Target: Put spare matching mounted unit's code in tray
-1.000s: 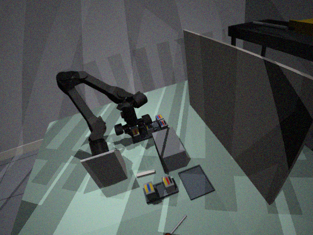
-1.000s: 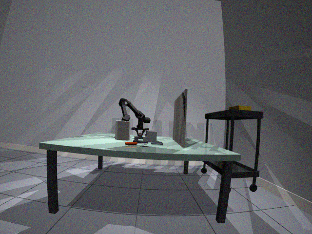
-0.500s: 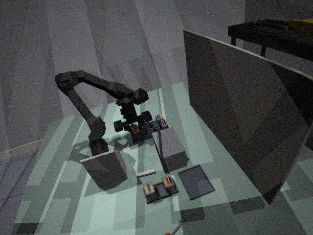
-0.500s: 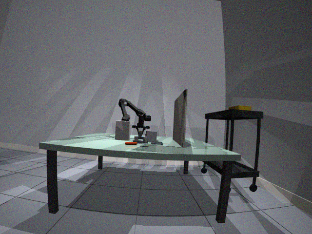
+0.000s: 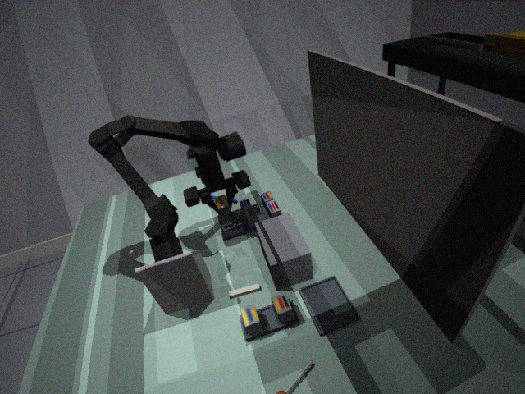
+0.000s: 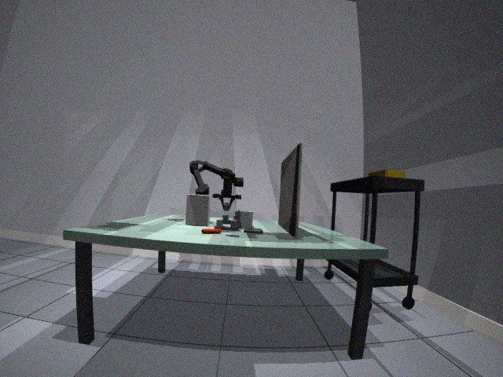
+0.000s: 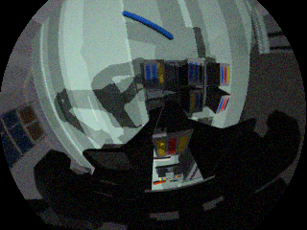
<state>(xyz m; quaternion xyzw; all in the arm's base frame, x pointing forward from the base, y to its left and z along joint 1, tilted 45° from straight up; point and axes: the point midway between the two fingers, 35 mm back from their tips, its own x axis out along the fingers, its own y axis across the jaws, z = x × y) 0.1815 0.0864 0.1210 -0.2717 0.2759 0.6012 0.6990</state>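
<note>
Spare (image 5: 220,202): small rigid block, red-and-yellow striped face, clamped in gripper (image 5: 221,205) above the far rack (image 5: 237,224) on the counter (image 5: 203,339). Likely light, stiff; sides suit gripping. Tray (image 5: 328,303) well apart.

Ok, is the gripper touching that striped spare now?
Touching. In the top view the gripper is shut on the striped spare, lifted above the rack; the wrist view shows it between the fingers.
</note>
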